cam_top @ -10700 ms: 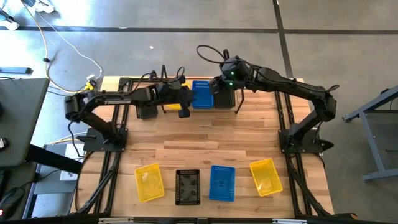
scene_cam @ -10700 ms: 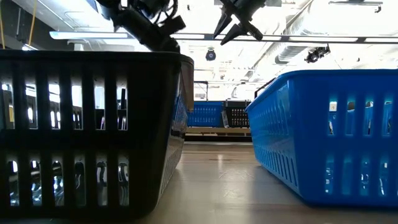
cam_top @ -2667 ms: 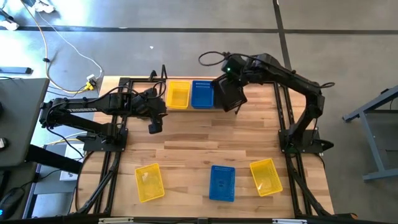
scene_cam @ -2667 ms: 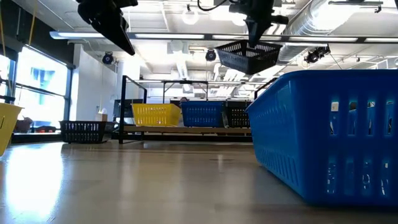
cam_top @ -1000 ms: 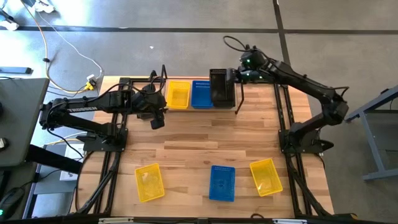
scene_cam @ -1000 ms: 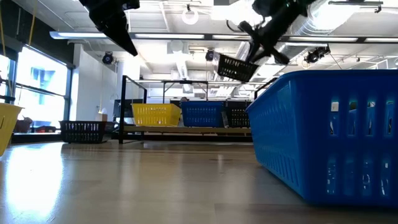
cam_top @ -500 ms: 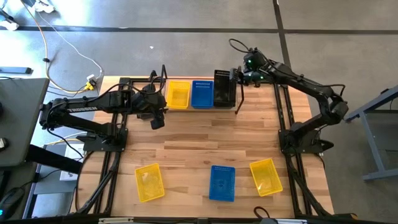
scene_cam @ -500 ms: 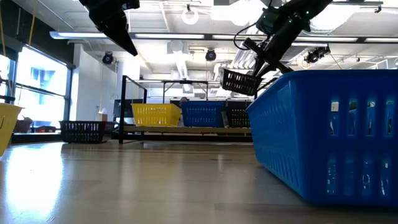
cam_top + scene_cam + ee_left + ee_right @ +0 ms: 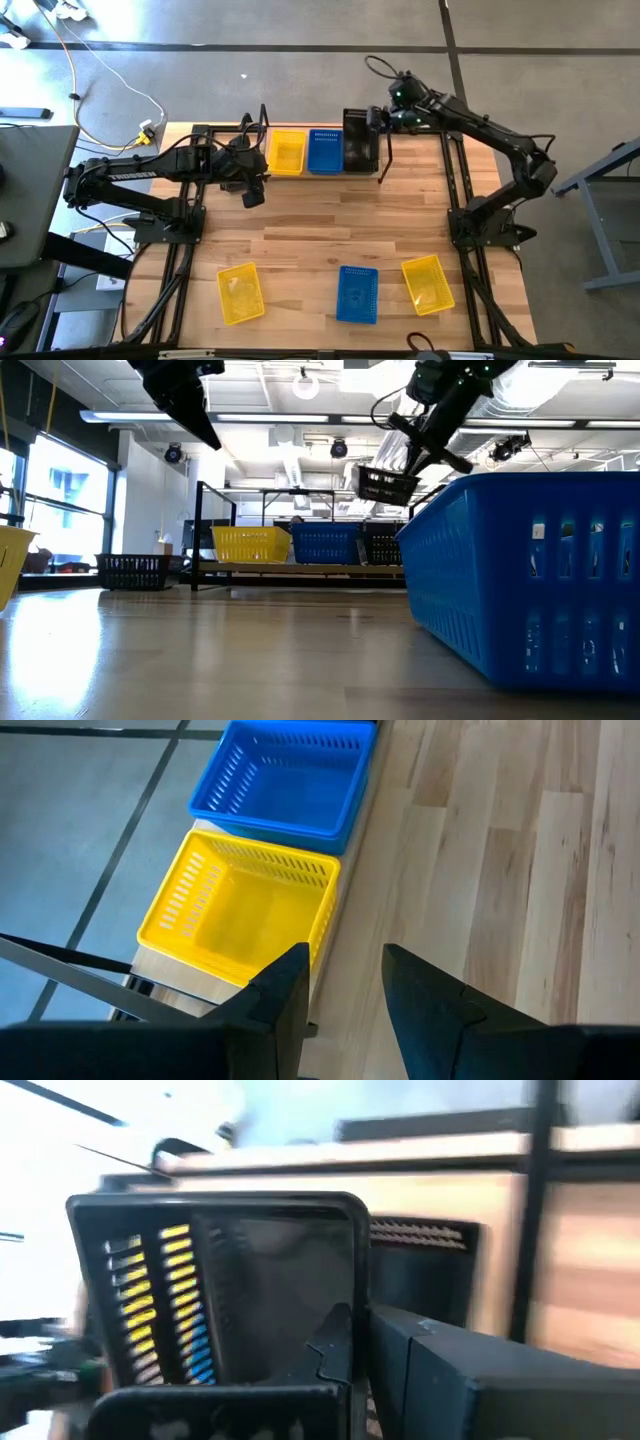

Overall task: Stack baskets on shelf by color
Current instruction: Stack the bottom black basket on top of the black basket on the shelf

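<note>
Black basket [image 9: 359, 140] pinched by right gripper [image 9: 381, 121] above shelf [image 9: 300, 174], upper centre, high view. Low view: same basket tilted, upper right; light, stiff, best taken by rim. Left wrist view: left gripper [image 9: 343, 982] narrowly parted, empty, near yellow basket [image 9: 240, 907]. Right wrist view: jaws clamped on rim.

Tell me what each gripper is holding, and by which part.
The right gripper is shut on the rim of a black basket, held above the shelf. The left gripper holds nothing.
</note>
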Controlling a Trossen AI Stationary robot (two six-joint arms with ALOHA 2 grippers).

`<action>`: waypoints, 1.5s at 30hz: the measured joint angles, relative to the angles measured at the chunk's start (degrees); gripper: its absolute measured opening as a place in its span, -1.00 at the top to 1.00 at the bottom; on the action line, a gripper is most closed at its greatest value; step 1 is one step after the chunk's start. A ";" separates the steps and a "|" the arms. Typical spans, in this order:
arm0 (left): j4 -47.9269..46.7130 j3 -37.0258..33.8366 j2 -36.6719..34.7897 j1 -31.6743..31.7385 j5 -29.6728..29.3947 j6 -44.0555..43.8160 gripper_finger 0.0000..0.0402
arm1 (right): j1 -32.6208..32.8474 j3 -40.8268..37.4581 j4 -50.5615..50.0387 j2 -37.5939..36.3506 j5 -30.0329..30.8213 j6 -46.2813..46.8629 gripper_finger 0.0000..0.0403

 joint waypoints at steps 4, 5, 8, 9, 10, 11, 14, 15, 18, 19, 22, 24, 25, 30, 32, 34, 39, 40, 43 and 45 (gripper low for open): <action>0.01 0.00 0.00 -0.01 0.00 0.01 0.40 | -0.39 2.08 -6.25 1.61 -0.39 0.02 1.00; 0.02 0.00 0.00 0.00 0.00 -0.01 0.40 | -0.37 2.11 -6.98 1.91 -0.38 0.33 1.00; 0.02 0.00 0.02 -0.01 0.02 -0.01 0.40 | -0.18 2.13 -8.17 3.10 0.11 1.38 1.00; 0.00 0.00 0.02 -0.02 0.01 -0.05 0.40 | 0.03 2.13 -7.94 3.43 0.41 1.94 1.00; 0.00 0.00 0.02 0.00 0.02 -0.09 0.40 | 0.12 2.13 -7.62 3.66 0.86 2.55 1.00; 0.00 0.00 0.02 0.00 0.02 -0.06 0.40 | 0.13 2.13 -7.48 3.86 1.28 2.75 1.00; 0.01 0.00 0.02 0.00 0.01 0.02 0.40 | 0.33 2.13 -7.23 4.91 1.66 2.79 1.00; 0.02 0.00 0.02 -0.01 0.00 0.02 0.40 | 0.44 2.13 -7.22 5.30 2.03 2.71 1.00; 0.00 0.00 0.02 0.00 0.02 0.02 0.40 | 0.56 2.13 -7.11 5.92 4.00 2.18 1.00; 0.00 0.00 0.02 -0.02 0.00 0.02 0.40 | 0.69 2.13 -6.79 6.17 4.53 2.08 1.00; 0.02 0.00 0.02 0.00 0.00 0.02 0.40 | 0.77 2.13 -5.92 6.63 4.86 0.85 1.00; 0.00 0.00 0.02 0.00 0.00 0.04 0.40 | 0.77 2.17 -5.04 6.81 5.14 0.11 1.00; 0.00 0.00 0.02 -0.01 0.02 0.03 0.40 | 0.79 2.17 -5.15 6.86 5.36 -0.15 1.00; 0.00 0.00 0.02 0.00 0.00 0.02 0.40 | 0.79 2.17 -5.17 6.85 6.66 -0.22 1.00; 0.01 0.00 0.02 0.00 0.00 0.00 0.40 | 0.79 2.17 -4.99 6.85 6.63 -0.22 1.00; 0.00 0.00 0.02 -0.01 0.00 0.02 0.40 | 0.79 2.17 -4.81 6.85 6.63 -0.22 0.97; 0.02 0.00 0.02 -0.02 0.00 0.02 0.40 | 0.79 2.17 -4.63 6.85 6.29 -0.22 0.88; 0.02 0.00 0.02 -0.01 0.00 0.03 0.40 | 0.83 2.17 -4.61 6.85 6.23 -0.24 0.86; 0.02 0.00 0.02 0.00 0.00 0.02 0.40 | 1.05 2.17 -4.61 6.85 6.20 -0.22 0.80; 0.00 0.00 0.02 -0.02 0.00 0.02 0.40 | 1.14 2.17 -4.61 6.85 6.18 -0.11 0.77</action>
